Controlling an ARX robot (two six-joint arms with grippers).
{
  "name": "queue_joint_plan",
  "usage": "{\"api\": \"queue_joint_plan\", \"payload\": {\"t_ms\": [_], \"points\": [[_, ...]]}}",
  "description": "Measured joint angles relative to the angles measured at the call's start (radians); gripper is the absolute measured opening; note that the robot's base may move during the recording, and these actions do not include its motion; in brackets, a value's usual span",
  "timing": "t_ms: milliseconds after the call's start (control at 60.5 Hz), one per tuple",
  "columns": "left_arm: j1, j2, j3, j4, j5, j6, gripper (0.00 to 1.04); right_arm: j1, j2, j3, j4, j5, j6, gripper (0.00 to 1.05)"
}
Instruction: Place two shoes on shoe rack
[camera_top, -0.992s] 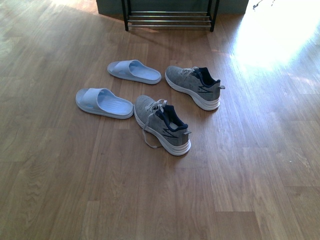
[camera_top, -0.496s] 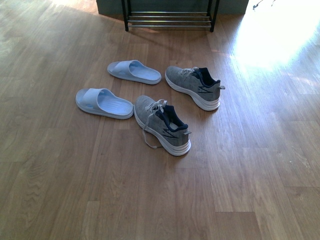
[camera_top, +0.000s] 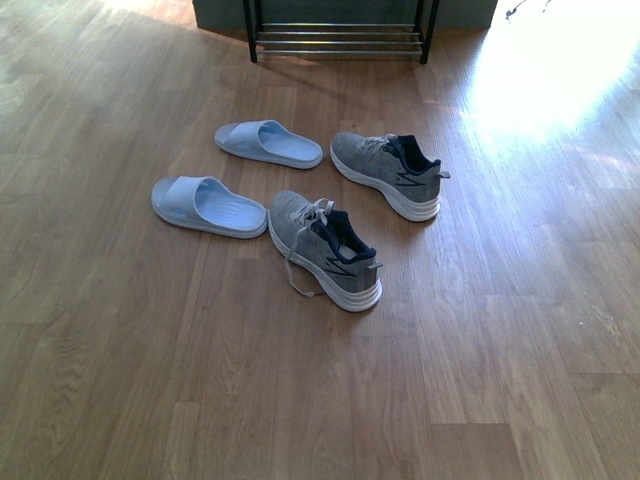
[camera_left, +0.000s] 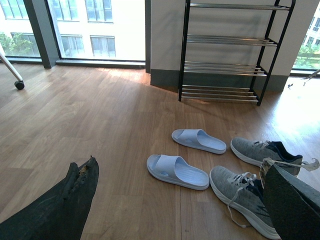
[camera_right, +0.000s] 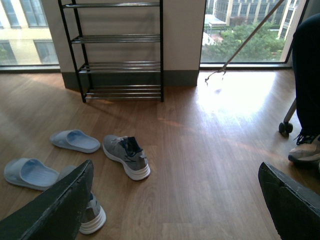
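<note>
Four shoes lie on your brown wood-plank floor (camera_top: 500, 380), all well short of the black-framed, chrome-rod shoe rack (camera_top: 338, 40) by the wall.
1. Nearer grey knit white-soled sneaker (camera_top: 325, 250), laces trailing on the boards.
2. Farther grey knit sneaker (camera_top: 385, 175), near it, apart.
3. Nearer light-blue rubber slide (camera_top: 208, 206).
4. Farther light-blue rubber slide (camera_top: 268, 143), both slides left of the sneakers.

Your left gripper (camera_left: 177, 165) and right gripper (camera_right: 176, 167) stand spread wide, holding nothing.

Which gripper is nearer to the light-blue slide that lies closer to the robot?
Left, probably. The slide lies almost straight ahead of the open left gripper; from the open right gripper it sits well off to one side. Neither touches it.
</note>
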Motion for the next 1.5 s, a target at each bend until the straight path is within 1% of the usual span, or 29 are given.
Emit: {"api": "queue_joint_plan", "payload": {"t_ms": [1505], "points": [[0.000, 0.000, 0.000, 0.000, 0.000, 0.000, 0.95, 0.000, 0.000, 0.000, 0.000, 0.000, 0.000, 0.96]]}}
